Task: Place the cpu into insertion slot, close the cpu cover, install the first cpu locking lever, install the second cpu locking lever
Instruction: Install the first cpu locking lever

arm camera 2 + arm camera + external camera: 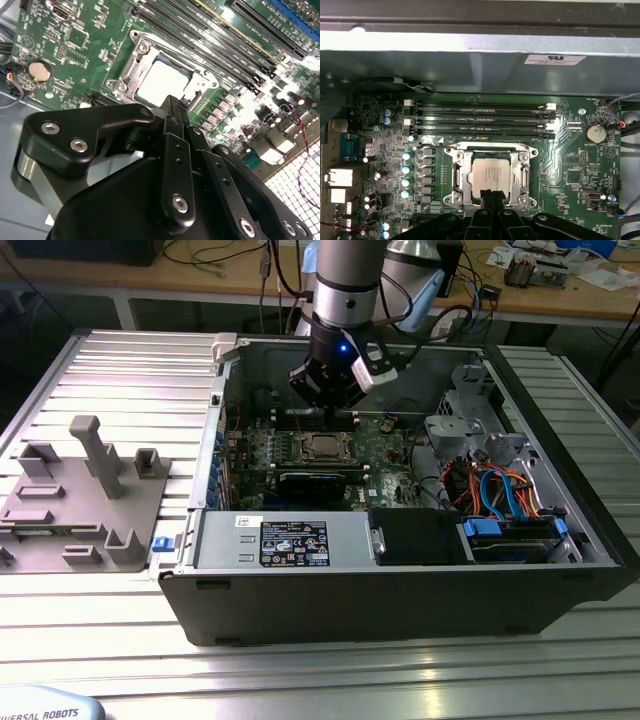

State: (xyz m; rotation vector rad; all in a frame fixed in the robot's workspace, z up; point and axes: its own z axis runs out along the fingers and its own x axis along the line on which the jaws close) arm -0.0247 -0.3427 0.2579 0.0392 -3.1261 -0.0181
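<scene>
The cpu (490, 172), a square chip with a silvery top, lies flat in the insertion slot on the green motherboard (570, 165). The cpu cover (457, 175), a silver frame, lies down around it. In the second wrist view the cpu (160, 82) and cover (132, 65) sit just beyond the fingertips. My gripper (492, 192) hovers over the socket's edge with its black fingers pressed together and nothing between them. In the exterior view the gripper (325, 405) hangs above the cpu (322, 447) inside the open computer case (400, 600).
Memory slots (480, 120) run along both sides of the socket, and a coin battery (594, 133) sits nearby. A long black card (315, 483), a power supply (290, 540) and a drive cage with cables (500, 490) crowd the case. A grey fixture (90, 490) stands on the exterior view's left.
</scene>
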